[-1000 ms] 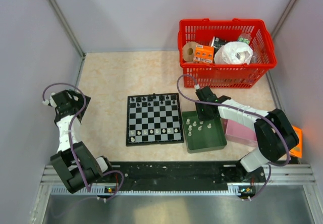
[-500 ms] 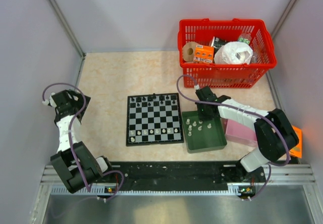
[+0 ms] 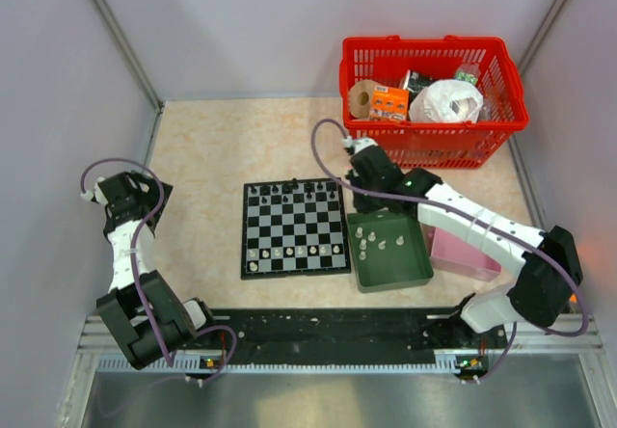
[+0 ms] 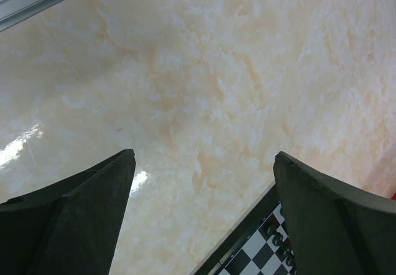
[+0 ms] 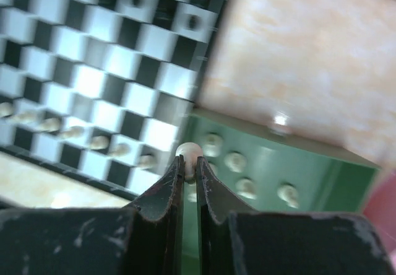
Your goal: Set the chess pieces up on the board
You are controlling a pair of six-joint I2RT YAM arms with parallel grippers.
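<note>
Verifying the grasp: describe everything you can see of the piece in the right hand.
The piece is a small whitish figurine with a rounded top, plastic by its look. Only that top shows; the rest is hidden between the dark fingers. The right hand is shut on it, pinching at the very tips. In the blurred wrist view it sits over the edge of the green tray, beside the board. Its type cannot be told; the top view hides it.
</note>
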